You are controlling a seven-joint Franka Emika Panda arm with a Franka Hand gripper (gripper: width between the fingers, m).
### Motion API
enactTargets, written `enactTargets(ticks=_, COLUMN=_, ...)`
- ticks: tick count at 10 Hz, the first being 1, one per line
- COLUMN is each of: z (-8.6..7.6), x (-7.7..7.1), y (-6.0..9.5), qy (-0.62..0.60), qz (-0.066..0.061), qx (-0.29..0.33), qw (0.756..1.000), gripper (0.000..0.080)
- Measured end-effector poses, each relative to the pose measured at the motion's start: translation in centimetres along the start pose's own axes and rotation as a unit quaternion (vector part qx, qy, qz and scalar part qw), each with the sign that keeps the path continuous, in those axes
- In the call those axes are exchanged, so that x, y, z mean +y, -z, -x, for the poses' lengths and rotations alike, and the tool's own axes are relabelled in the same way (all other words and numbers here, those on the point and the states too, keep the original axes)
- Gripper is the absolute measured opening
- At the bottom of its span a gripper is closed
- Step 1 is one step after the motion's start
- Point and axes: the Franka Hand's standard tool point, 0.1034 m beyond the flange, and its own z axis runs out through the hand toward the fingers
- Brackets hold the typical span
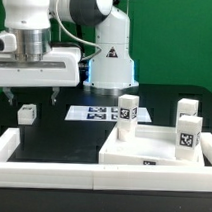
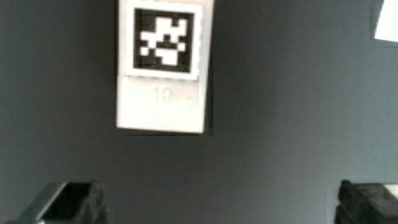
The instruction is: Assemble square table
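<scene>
The jaws hang wide open with nothing between them above the dark surface (image 1: 63,132). The square slab (image 1: 152,151) lies at the exterior view's right, three legs (image 1: 128,109) on it (a fourth leg (image 1: 27,114) lies apart).

Even, bright overhead lighting is provided; white parts are rendered near overexposure. Soft, short shadows are cast on the black table (image 1: 53,132). The wrist view is blurred only at the near fingers.
</scene>
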Motion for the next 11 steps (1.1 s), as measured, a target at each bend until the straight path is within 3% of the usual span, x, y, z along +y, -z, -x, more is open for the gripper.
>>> enactTargets(ticks=2, z=-0.5, x=0.6, y=-0.2, qy=0.010, qz=0.009, qx=-0.039, qw=0.999, gripper=0.0649)
enactTargets(ticks=8, z=-0.7, x=0.7, y=-0.3, qy=0.012, qz=0.006, qx=-0.051, qw=0.999, gripper=0.0649)
enactTargets(ticks=11, z=0.6, x=0.6, y=-1.4, qy=-0.003, qz=0.011, qx=-0.050, qw=0.999, gripper=0.0649)
